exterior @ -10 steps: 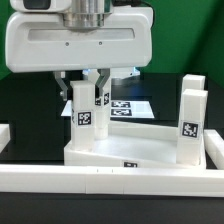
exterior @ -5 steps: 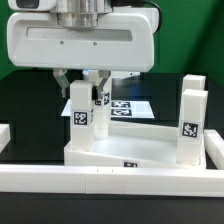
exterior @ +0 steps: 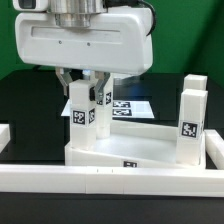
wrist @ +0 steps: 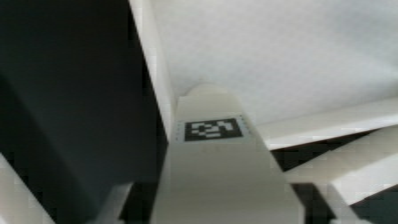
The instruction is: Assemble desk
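Progress check: tabletop (exterior: 125, 152) lies on the bench (exterior: 25, 105), pushed up against the white border rail (exterior: 110, 180) along the near side. Two legs stand upright on its near side: one at the exterior view's left corner (exterior: 83, 118), one at the right corner (exterior: 192, 115). The right leg looks seated and is free of the arm. The left one is the step in hand, probably being screwed or pressed in; can't tell whether it's fully home. The other two legs stand behind these, so by my read what remains is whatever finishing the left leg needs.

Hand (exterior: 87, 82): partly closed, fingers either side of the left leg's top, grasping it. Wrist view looks straight down that leg, tag (wrist: 215, 130) on its face, tabletop floor beyond. Marker board (exterior: 128, 107) lies flat behind the desk, untouched.
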`<action>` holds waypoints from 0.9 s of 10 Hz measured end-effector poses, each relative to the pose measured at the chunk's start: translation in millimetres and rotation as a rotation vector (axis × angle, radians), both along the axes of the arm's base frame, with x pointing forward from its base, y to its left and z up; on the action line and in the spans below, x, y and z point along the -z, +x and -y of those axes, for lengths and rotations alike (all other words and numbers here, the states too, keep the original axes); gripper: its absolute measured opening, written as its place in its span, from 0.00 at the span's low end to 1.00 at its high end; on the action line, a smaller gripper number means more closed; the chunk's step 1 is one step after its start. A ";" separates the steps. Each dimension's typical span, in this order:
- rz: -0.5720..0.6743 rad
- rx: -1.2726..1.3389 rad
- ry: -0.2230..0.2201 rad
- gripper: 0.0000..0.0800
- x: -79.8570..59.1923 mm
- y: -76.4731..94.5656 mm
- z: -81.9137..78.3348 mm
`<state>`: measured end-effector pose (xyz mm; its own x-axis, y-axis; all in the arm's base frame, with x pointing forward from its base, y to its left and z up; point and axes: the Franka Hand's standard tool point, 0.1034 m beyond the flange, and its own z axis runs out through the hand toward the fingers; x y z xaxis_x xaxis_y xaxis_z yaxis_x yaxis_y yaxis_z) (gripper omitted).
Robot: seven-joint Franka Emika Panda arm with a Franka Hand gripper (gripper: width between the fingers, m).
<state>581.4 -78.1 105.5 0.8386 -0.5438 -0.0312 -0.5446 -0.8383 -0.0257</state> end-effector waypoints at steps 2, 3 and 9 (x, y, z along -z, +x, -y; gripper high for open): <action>-0.010 0.046 0.001 0.38 -0.2 -1.8 0.2; -0.013 0.061 -0.001 0.39 -0.3 -2.1 0.6; -0.038 0.077 0.026 0.80 -13.5 -5.1 -16.7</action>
<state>576.3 -61.4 119.0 0.7926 -0.6049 -0.0771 -0.6080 -0.7935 -0.0245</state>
